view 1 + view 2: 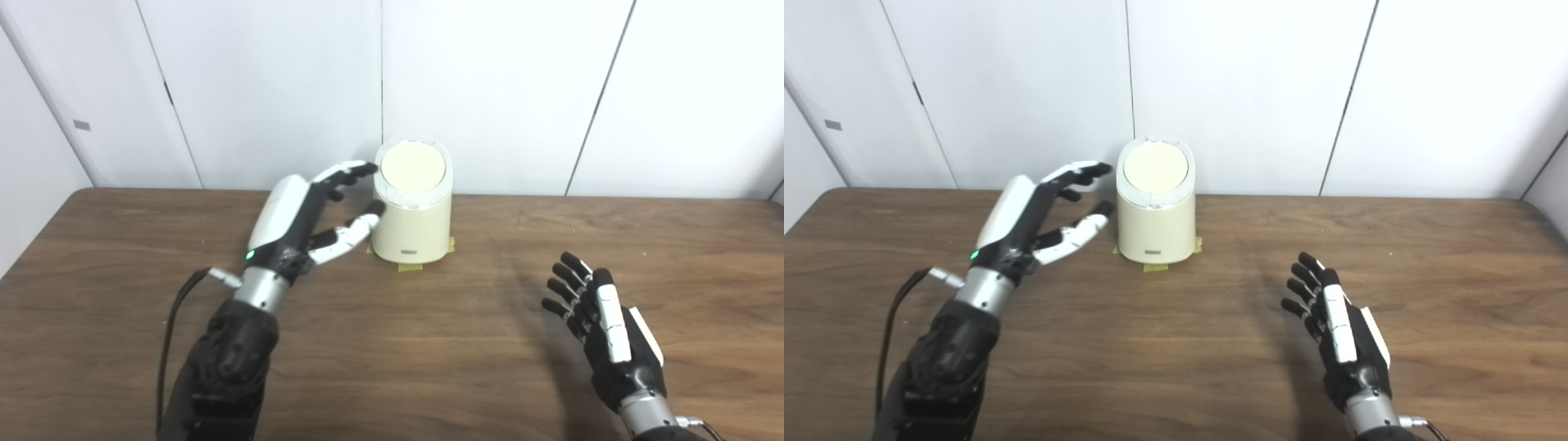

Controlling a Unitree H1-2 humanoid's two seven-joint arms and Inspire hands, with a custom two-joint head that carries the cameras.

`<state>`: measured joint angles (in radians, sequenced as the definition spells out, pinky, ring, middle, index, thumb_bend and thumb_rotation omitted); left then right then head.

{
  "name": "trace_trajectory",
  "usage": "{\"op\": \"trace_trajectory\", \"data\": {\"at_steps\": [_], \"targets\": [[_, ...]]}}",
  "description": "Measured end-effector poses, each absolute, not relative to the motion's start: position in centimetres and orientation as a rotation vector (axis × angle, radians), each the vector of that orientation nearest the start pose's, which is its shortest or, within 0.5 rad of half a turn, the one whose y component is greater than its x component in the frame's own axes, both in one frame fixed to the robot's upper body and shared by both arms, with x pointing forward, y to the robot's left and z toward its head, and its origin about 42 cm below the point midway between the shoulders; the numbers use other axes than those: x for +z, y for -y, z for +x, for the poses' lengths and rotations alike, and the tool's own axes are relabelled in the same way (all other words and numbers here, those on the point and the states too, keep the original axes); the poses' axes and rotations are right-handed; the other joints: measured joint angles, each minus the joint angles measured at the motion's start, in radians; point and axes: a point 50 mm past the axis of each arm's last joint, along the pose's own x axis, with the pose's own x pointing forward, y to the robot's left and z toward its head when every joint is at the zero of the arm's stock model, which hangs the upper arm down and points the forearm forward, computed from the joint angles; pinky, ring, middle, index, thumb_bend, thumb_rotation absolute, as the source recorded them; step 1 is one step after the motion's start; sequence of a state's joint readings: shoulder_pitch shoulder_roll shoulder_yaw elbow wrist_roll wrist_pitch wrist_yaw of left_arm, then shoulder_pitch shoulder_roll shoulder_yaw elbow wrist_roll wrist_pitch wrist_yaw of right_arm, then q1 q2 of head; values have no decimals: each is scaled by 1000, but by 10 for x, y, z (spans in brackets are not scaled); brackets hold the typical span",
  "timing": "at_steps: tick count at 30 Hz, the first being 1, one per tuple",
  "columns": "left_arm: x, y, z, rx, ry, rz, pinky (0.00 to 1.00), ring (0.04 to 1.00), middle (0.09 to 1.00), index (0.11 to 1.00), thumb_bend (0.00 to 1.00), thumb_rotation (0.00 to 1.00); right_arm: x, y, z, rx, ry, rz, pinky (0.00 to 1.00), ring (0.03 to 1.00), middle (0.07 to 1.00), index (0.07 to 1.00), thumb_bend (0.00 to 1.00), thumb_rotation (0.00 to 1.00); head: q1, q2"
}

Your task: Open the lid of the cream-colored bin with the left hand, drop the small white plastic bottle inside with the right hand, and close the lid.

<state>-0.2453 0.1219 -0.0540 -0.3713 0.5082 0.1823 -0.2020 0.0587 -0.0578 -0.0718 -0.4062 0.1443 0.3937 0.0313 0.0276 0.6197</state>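
Left hand [294,214], fingers apart beside the shut lid [413,168], should press its rim; right hand [606,331] waits, fingers spread, empty.

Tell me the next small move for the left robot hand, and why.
Probably ease the left robot hand slightly right onto the round cream lid of the cream-colored plastic bin: the lid looks closed, and the open fingers sit beside its rim, contact unclear.
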Motion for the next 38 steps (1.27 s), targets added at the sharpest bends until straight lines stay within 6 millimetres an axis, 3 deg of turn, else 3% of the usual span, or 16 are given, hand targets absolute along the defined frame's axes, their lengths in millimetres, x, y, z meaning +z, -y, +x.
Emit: {"op": "trace_trajectory", "data": {"at_steps": [7, 10, 15, 19, 25, 32, 38], "targets": [[211, -234, 290, -67, 222, 525, 772, 811, 819, 855, 338, 549, 166, 241, 256, 1, -37, 67, 838, 909, 912, 907, 567, 933, 2, 6], [199, -246, 278, -30, 170, 470, 803, 836, 836, 876, 343, 606, 166, 239, 256, 7, -35, 57, 851, 912, 915, 910, 568, 932, 0, 11], [176, -254, 254, -10, 64, 321, 806, 832, 853, 901, 315, 622, 166, 236, 256, 12, -13, 25, 862, 910, 916, 909, 564, 932, -2, 14], [175, -254, 250, -23, 64, 246, 825, 840, 868, 910, 309, 660, 159, 232, 259, 24, 7, -9, 862, 910, 918, 914, 567, 931, -2, 17], [170, -252, 244, -26, 56, 176, 823, 844, 871, 905, 334, 624, 147, 232, 262, 36, 27, -141, 822, 917, 935, 932, 543, 978, -3, 20], [169, -253, 243, 0, 55, 162, 840, 852, 875, 907, 303, 611, 145, 229, 262, 43, 40, -129, 853, 928, 941, 940, 529, 977, -2, 28], [167, -253, 244, 6, 46, 161, 839, 846, 864, 895, 337, 611, 139, 230, 261, 39, 15, -113, 876, 932, 939, 947, 542, 981, -3, 35]]}}
